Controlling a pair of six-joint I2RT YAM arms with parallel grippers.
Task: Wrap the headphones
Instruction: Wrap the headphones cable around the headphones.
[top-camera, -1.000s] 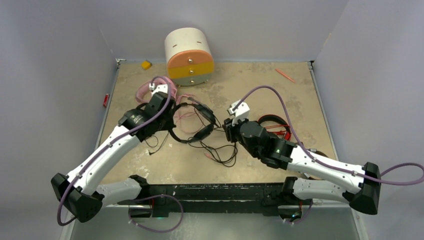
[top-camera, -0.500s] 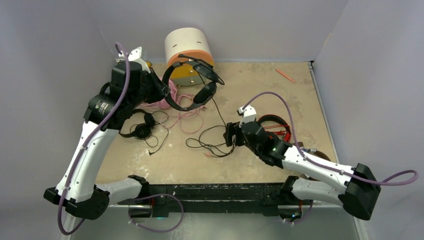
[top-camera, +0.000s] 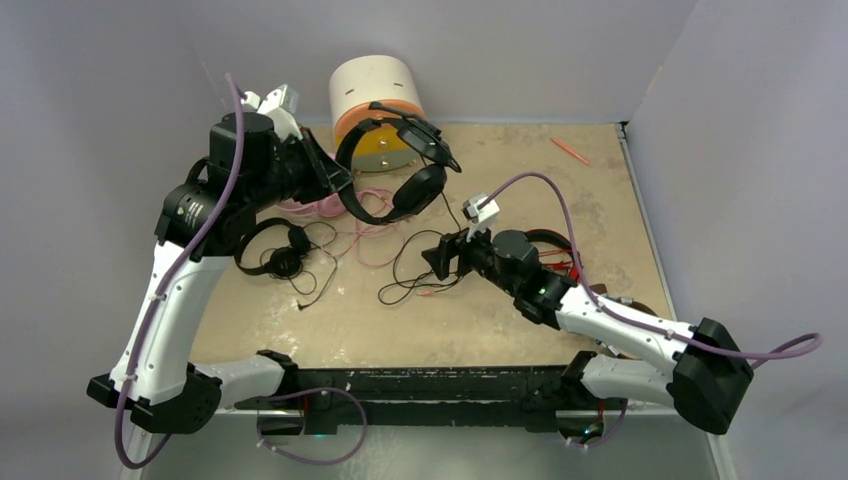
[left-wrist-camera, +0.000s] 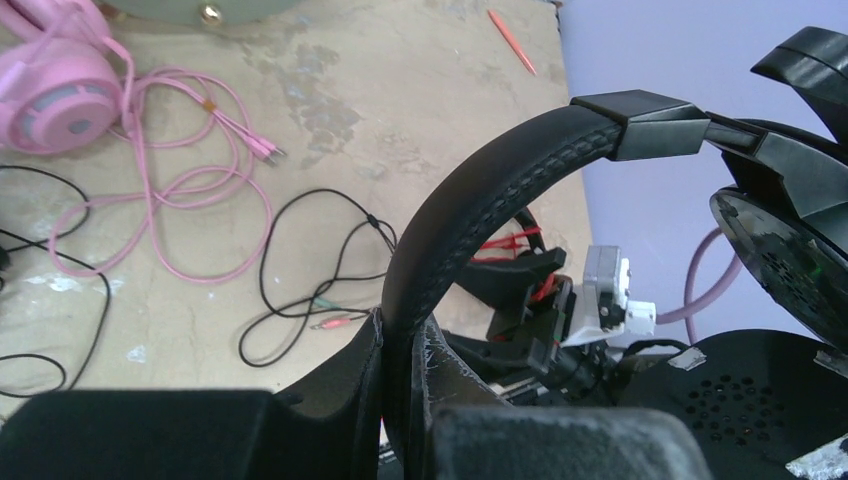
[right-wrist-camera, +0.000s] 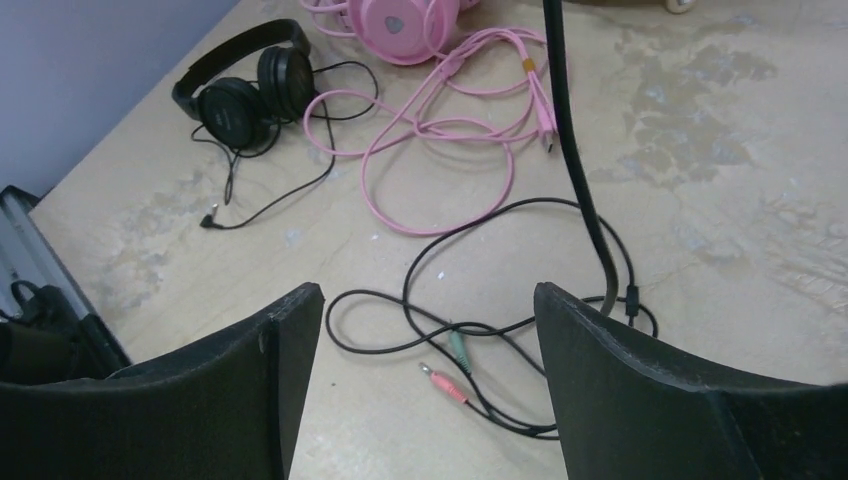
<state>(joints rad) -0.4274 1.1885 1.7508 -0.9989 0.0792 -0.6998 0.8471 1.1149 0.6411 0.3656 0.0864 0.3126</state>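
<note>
My left gripper (top-camera: 337, 182) is shut on the headband of the large black headphones (top-camera: 402, 170) and holds them in the air in front of the drawer box. The left wrist view shows the headband (left-wrist-camera: 470, 220) pinched between my fingers (left-wrist-camera: 405, 350). Their thin black cable (right-wrist-camera: 570, 130) hangs down to loops on the table, ending in a pink plug (right-wrist-camera: 445, 385) and a green plug (right-wrist-camera: 458, 348). My right gripper (top-camera: 436, 258) is open and empty just above those loops (right-wrist-camera: 428, 292). Pink headphones (top-camera: 318, 205), small black headphones (top-camera: 275, 250) and red headphones (top-camera: 548, 243) lie on the table. The brown headphones are hidden.
The white-orange-yellow drawer box (top-camera: 378, 105) stands at the back, just behind the lifted headphones. An orange pen (top-camera: 570, 150) lies at the back right. A pink cable (right-wrist-camera: 440, 150) sprawls between the pink headphones and the black loops. Grey walls close three sides.
My left arm has lifted the large black headphones off the table, up and toward the back. Their cable has been drawn along. My right gripper has opened wider over the cable loops.
</note>
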